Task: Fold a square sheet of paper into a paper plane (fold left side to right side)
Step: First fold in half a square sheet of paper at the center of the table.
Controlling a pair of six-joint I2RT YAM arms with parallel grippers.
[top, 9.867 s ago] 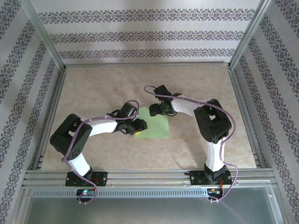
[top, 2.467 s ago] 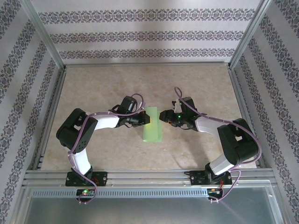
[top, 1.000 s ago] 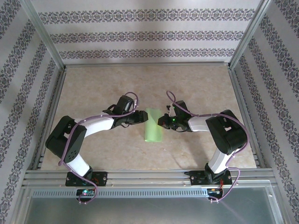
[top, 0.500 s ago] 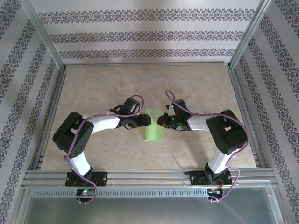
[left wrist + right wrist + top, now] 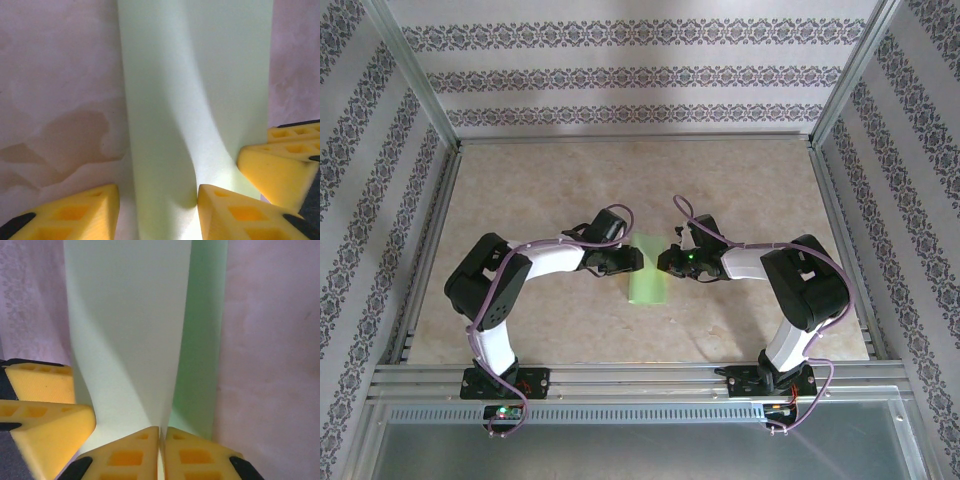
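The folded light-green sheet of paper (image 5: 648,277) lies on the table (image 5: 520,180); the right gripper (image 5: 162,432) pinches its edge; the left gripper (image 5: 159,197) has its fingers apart, straddling the humped fold.

- Table (image 5: 520,180) bare across far half and out to both sides, wide room there.
- Paper sheet (image 5: 648,285) mid-table, humped, not flat.
- Left gripper (image 5: 636,260) and right gripper (image 5: 663,262) crowd sheet's far end from either side, narrow gap between.
- Left arm (image 5: 485,290) and right arm (image 5: 805,285) block near corners.
- Frame posts (image 5: 835,90) and walls close sides and back.
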